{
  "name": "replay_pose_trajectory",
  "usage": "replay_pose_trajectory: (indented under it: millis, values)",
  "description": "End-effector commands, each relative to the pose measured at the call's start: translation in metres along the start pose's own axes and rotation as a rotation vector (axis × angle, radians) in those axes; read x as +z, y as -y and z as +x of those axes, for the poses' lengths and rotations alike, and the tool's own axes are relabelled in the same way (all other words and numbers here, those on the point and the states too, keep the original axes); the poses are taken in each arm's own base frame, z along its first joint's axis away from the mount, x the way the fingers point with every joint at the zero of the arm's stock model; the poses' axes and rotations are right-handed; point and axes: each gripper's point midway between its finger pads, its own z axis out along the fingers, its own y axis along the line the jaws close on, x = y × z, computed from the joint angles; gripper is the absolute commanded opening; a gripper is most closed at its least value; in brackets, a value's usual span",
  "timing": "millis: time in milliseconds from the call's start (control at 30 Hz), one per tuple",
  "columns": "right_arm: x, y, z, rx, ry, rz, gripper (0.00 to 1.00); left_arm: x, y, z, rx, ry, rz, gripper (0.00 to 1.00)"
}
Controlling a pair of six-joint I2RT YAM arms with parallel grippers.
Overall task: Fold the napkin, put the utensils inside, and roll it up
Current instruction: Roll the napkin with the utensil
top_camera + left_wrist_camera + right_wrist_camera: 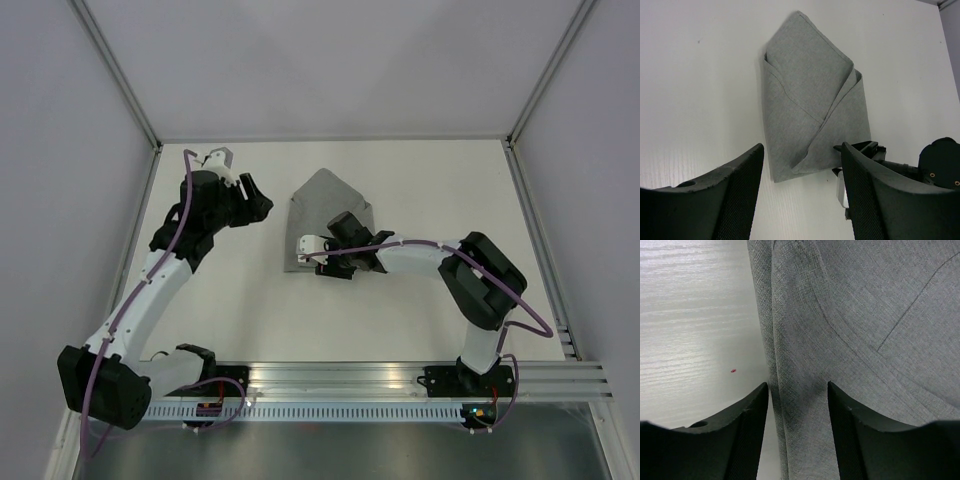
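Observation:
The grey napkin (325, 205) lies folded into a pointed packet at the middle of the table. It shows whole in the left wrist view (810, 100) and fills the middle and right of the right wrist view (855, 325). No utensils show in any view. My right gripper (330, 245) is open and low over the napkin's near edge, its jaws (799, 390) either side of a folded edge. My left gripper (262, 197) is open and empty to the left of the napkin, with the cloth ahead between its jaws (802, 152).
The right arm's gripper body (920, 167) shows at the napkin's near right corner in the left wrist view. White table (240, 290) all round, with walls at the back and sides and a metal rail (400, 385) along the near edge.

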Motion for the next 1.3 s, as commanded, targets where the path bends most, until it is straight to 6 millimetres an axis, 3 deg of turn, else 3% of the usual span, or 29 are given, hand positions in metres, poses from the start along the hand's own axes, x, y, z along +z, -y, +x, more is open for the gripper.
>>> replay_pose_trajectory:
  millis: [0,300,433,633,867,1067,1267]
  values:
    - [0.009,-0.006,0.012,-0.027,-0.02,-0.037,0.57,-0.005,0.008,0.003,0.057,0.014,0.056,0.68]
    - [0.011,-0.023,0.031,-0.013,-0.095,-0.143,0.47,-0.018,0.027,0.008,0.106,0.03,0.145,0.7]
    - [0.013,-0.026,0.036,-0.01,-0.13,-0.174,0.43,-0.03,0.037,0.001,0.127,0.071,0.189,0.7]
    - [0.015,-0.036,0.05,0.0,-0.192,-0.222,0.31,-0.044,0.053,-0.01,0.179,0.133,0.244,0.71]
    - [0.012,-0.047,0.059,0.07,-0.226,-0.342,0.17,-0.066,0.087,-0.022,0.253,0.269,0.346,0.7]
    - [0.009,-0.05,0.066,0.142,-0.229,-0.437,0.14,-0.092,0.117,-0.034,0.353,0.418,0.476,0.69]
    - [0.005,-0.047,0.074,0.2,-0.235,-0.496,0.12,-0.116,0.141,-0.031,0.489,0.503,0.594,0.67]
